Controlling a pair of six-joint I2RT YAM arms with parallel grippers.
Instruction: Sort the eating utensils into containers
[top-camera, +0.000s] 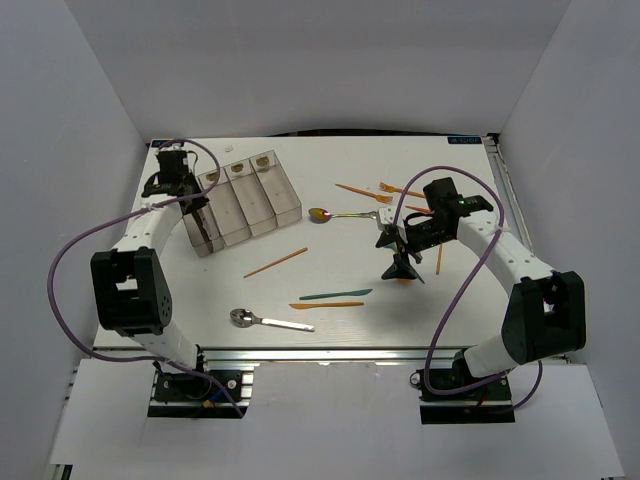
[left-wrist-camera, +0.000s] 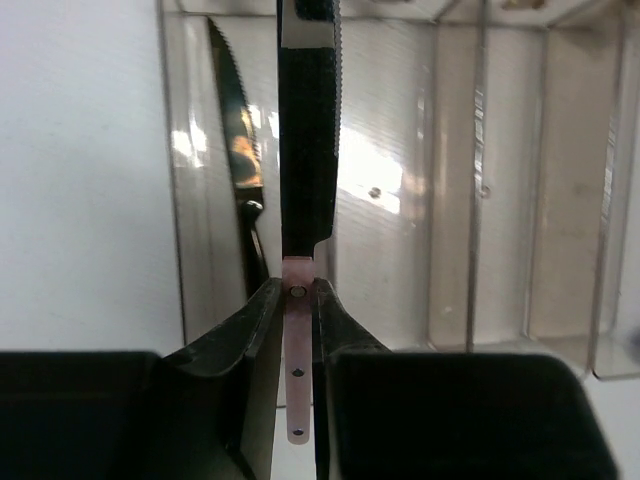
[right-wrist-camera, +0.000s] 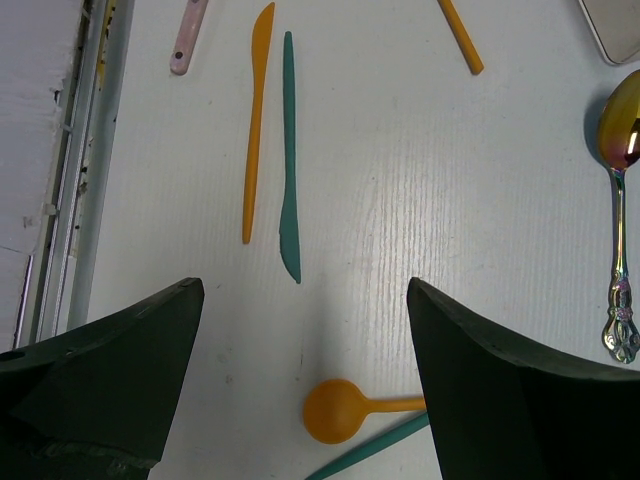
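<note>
Pinched only by its slim handle in the left tool (left-wrist-camera: 298, 300), the knife (left-wrist-camera: 308, 150) could swivel and snag the bin (left-wrist-camera: 172, 200) wall; the right tool (right-wrist-camera: 305, 350) gapes open.

The four joined clear plastic rectangular bins (left-wrist-camera: 478, 180) look glossy. The serrated metal knife with pink handle (left-wrist-camera: 308, 150) reflects like a mirror, and the rainbow-tinted metal spoon (right-wrist-camera: 622, 130) shines polished. The slim orange plastic knife (right-wrist-camera: 258, 120) and slim teal plastic knife (right-wrist-camera: 288, 150) look smooth. The white bench (right-wrist-camera: 400, 200) is faintly grained.
</note>
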